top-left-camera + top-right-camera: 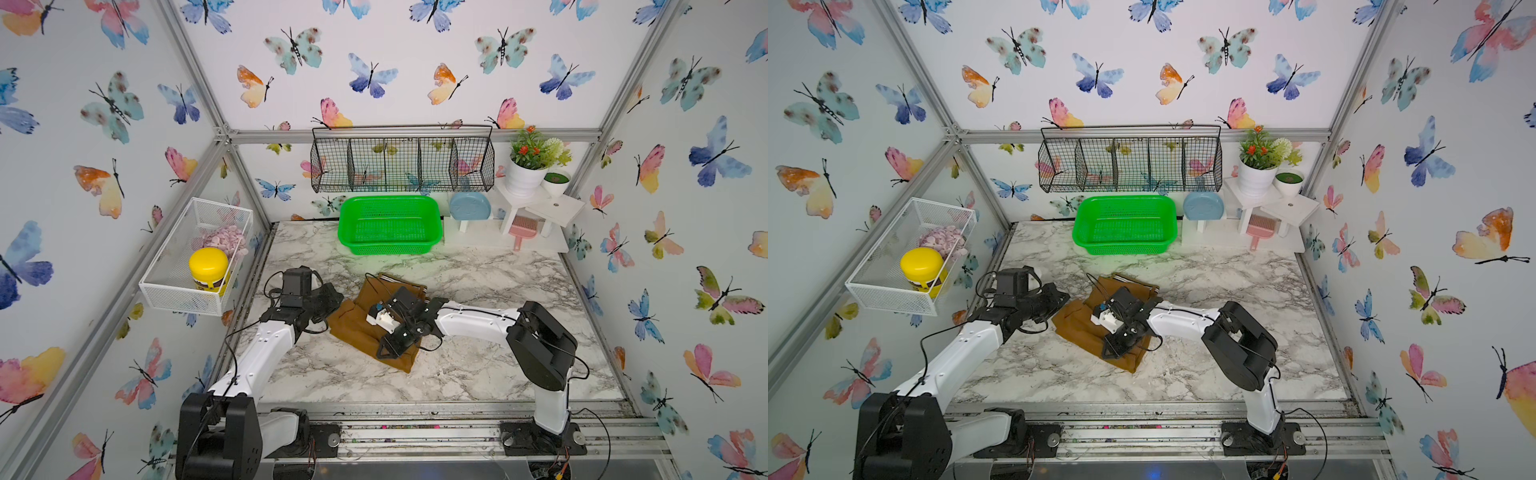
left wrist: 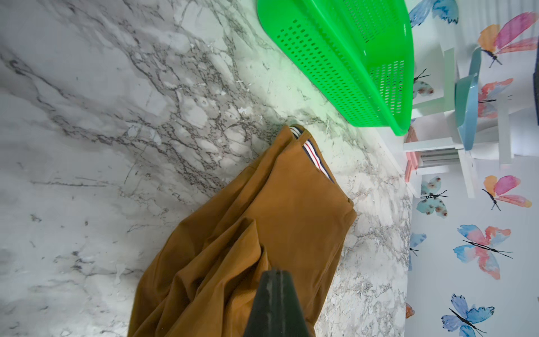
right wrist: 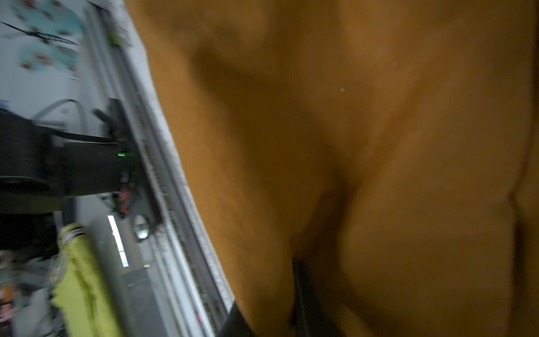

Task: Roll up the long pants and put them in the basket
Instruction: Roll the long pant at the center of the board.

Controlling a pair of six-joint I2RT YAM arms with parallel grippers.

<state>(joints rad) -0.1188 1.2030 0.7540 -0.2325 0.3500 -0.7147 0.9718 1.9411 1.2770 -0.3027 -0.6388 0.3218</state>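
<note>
- One marble table [image 1: 478, 365] carries the pants and the green basket.
- Two arms reach in from the near rail: the left arm [image 1: 266, 353] and the right arm [image 1: 478, 322].
- One pair of trousers, the long pants [image 1: 357, 328], lies bunched mid-table, nearer than the single green basket [image 1: 390, 249] and apart from it. The legs are folded together and cannot be told apart.
- The right gripper [image 1: 384, 351] points down onto the near part of the pants. Its wrist view is blurred and filled with cloth [image 3: 379, 146], so I cannot tell how its jaws stand.
- The left gripper [image 2: 272, 274] has its fingers pressed together above the pants' left edge. Folds lie below its tip, but a pinch is unclear.
</note>
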